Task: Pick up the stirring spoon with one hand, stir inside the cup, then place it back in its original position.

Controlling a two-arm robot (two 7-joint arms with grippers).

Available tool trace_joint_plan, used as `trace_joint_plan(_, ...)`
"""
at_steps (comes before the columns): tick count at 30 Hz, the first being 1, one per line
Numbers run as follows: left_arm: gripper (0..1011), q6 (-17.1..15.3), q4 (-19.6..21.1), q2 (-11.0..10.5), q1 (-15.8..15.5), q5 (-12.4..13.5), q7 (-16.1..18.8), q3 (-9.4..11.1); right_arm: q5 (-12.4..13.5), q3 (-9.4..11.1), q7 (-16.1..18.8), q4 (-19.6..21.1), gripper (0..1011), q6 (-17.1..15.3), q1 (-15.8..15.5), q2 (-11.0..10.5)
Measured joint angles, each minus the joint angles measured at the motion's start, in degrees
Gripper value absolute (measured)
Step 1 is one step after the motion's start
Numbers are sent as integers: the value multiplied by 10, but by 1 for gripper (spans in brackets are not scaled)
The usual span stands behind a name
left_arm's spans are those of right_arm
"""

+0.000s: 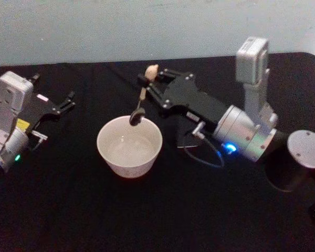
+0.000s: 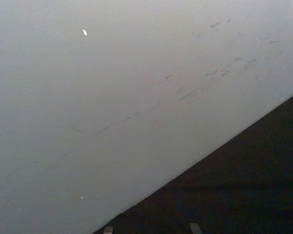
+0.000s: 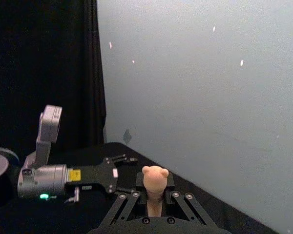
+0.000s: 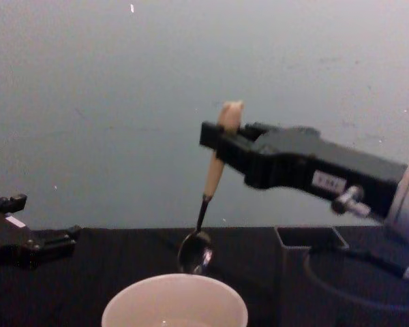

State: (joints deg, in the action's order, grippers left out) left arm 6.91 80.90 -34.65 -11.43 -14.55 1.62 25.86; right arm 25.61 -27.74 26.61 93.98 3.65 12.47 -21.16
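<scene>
My right gripper is shut on the beige handle of the stirring spoon, just under its rounded figurine top. The spoon hangs tilted, and its shiny dark bowl sits just above the far rim of the cream-white cup. The cup stands on the black table, and its inside looks pale and glossy. At the table's left side, well away from the cup, my left gripper rests open with nothing in it.
A dark grey square holder stands right of the cup, beneath my right arm, with a cable looping beside it. A grey round cap sits at the far right. A pale wall runs behind the black table.
</scene>
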Motion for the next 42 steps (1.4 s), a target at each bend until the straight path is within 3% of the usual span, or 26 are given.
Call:
trace_joint_plan(18, 1001, 0, 0, 0, 0, 0, 0, 0, -67, -28, -1, -87, 205, 41, 5, 39)
trace_joint_plan(31, 1001, 0, 0, 0, 0, 0, 0, 0, -96, -26, 0, -138, 205, 63, 11, 64)
trace_joint_plan(42, 1001, 0, 0, 0, 0, 0, 0, 0, -104, -17, 1, -143, 204, 65, 9, 68)
